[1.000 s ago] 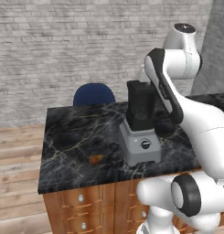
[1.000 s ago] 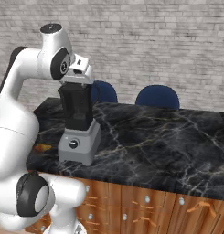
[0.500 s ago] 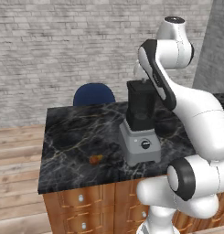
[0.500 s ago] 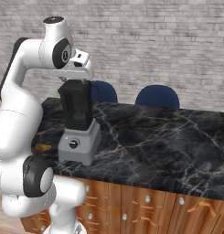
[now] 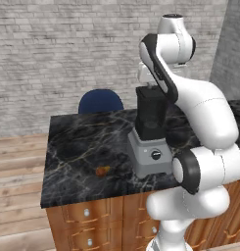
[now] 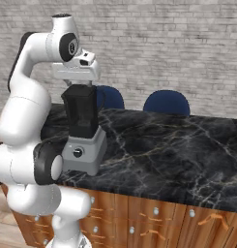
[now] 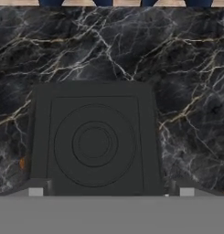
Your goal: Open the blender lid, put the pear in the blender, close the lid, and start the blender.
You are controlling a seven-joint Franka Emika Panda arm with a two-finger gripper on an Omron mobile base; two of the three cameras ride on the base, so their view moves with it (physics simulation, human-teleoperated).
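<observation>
The blender (image 5: 152,147) stands on the counter, a grey base with a black knob under a tall dark jar (image 6: 81,114). Its black square lid (image 7: 94,141) sits on the jar, marked with raised rings in the hand view. My gripper (image 6: 80,84) hangs just above the lid (image 6: 81,89), pointing straight down. It is open, and its fingertips (image 7: 35,191) stand out at the lid's two sides (image 7: 111,191) with nothing between them. The small orange-brown pear (image 5: 102,170) lies on the counter left of the base, and shows as an orange sliver (image 7: 23,162) past the lid's edge.
The dark marble counter (image 6: 178,145) stretches far to the right of the blender, over wooden drawers (image 5: 87,215). Two blue chairs (image 6: 167,102) (image 5: 100,101) stand behind it before a brick wall. My own arm rises close beside the jar.
The arm has drawn itself more upright and the hand has levelled out over the blender lid. Blender and pear have not moved. The jaws stay wide.
</observation>
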